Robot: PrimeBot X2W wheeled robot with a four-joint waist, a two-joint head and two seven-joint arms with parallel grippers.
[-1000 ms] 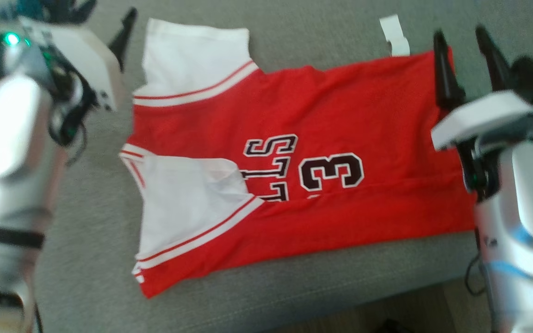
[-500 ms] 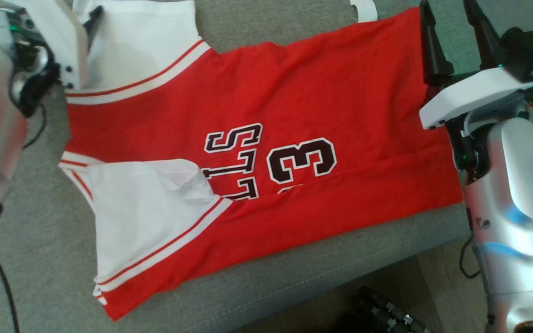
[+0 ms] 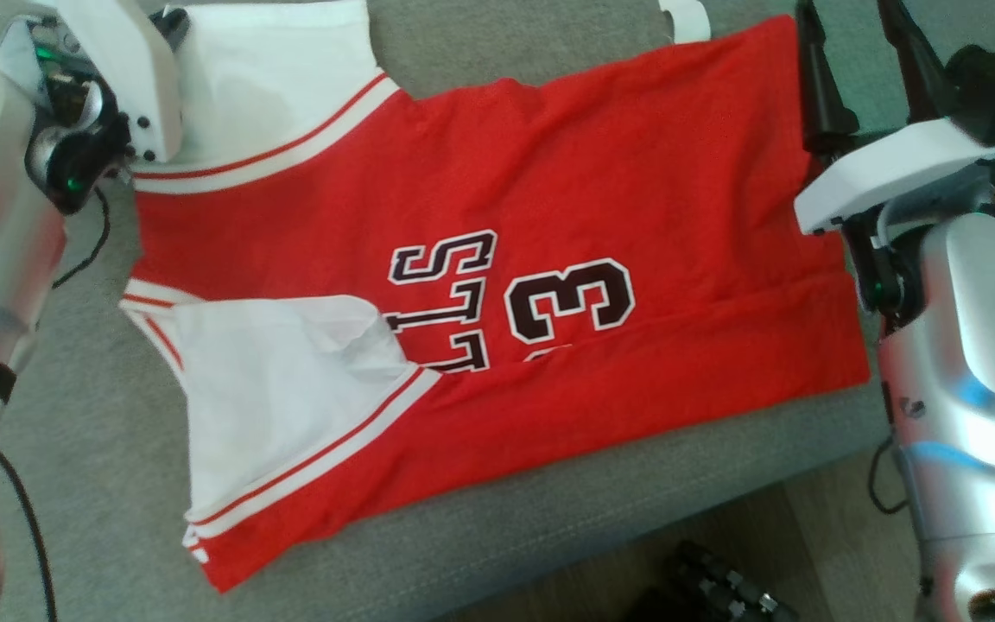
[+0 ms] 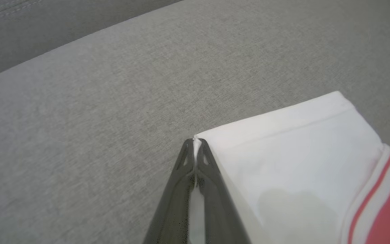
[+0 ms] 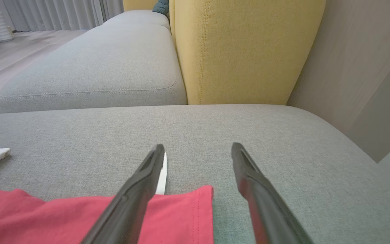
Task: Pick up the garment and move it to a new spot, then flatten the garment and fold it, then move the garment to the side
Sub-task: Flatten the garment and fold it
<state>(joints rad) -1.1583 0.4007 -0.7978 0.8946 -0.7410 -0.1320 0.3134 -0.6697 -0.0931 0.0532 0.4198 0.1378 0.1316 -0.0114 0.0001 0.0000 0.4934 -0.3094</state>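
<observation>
The garment (image 3: 549, 173) is a red jersey with white sleeves and the number 3, lying on the grey sofa cushion (image 3: 549, 536) with its near side folded in over the front. My left gripper (image 3: 171, 22) is at the far left, on the upper white sleeve. In the left wrist view the left gripper (image 4: 195, 144) is shut on the corner of that white sleeve (image 4: 300, 162), with a sliver of white cloth between the fingers. My right gripper (image 3: 847, 17) stands open over the far right hem corner. In the right wrist view the right gripper (image 5: 198, 147) straddles the red hem corner (image 5: 168, 217), its fingers apart.
A white cloth strip (image 3: 687, 17) pokes out beyond the garment's far edge. A yellow cushion (image 5: 245, 51) and another grey seat (image 5: 90, 67) lie beyond. The cushion's front edge runs near the garment's near side, with floor and a dark object (image 3: 713, 587) below.
The head camera has shifted. My left gripper went from open beside the upper sleeve to shut on its corner. The right gripper has stayed open at the hem.
</observation>
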